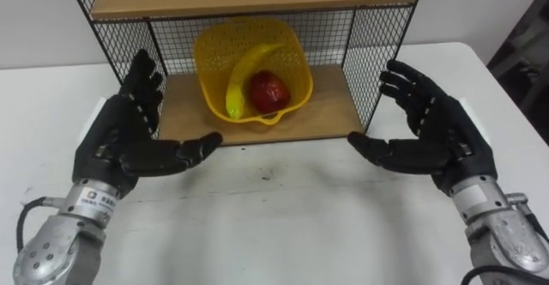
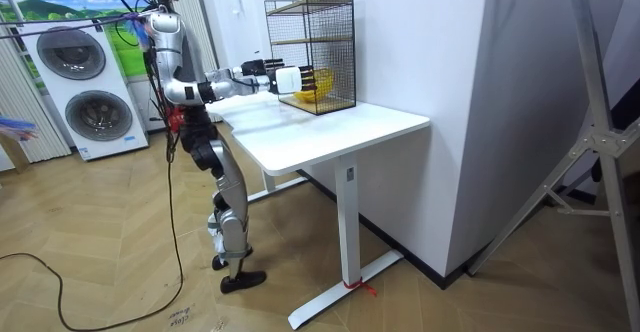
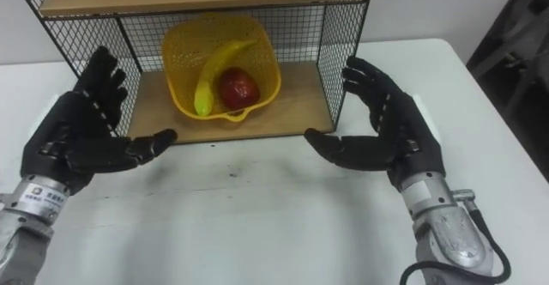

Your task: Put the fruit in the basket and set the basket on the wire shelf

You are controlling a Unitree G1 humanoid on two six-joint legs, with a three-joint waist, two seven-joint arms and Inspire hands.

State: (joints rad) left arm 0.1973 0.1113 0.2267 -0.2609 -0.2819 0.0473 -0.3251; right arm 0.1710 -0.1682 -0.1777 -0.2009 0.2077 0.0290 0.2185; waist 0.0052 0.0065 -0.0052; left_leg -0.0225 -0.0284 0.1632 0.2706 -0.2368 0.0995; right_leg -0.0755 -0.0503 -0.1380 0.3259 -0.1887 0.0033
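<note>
Beyond the left hand (image 1: 129, 139) and the right hand (image 1: 429, 135), the wire shelf (image 1: 377, 53) is cut off by the top edge of the eye views just above its upper board, and the arms behind both hands are cut off by the bottom edge. Out ahead between the hands, the front wall of the basket (image 1: 210, 62) hides none of the red fruit (image 1: 268, 90). In the room view the hands overlap just before the shelf, too small for their fingers to be told, as is the fruit.
</note>
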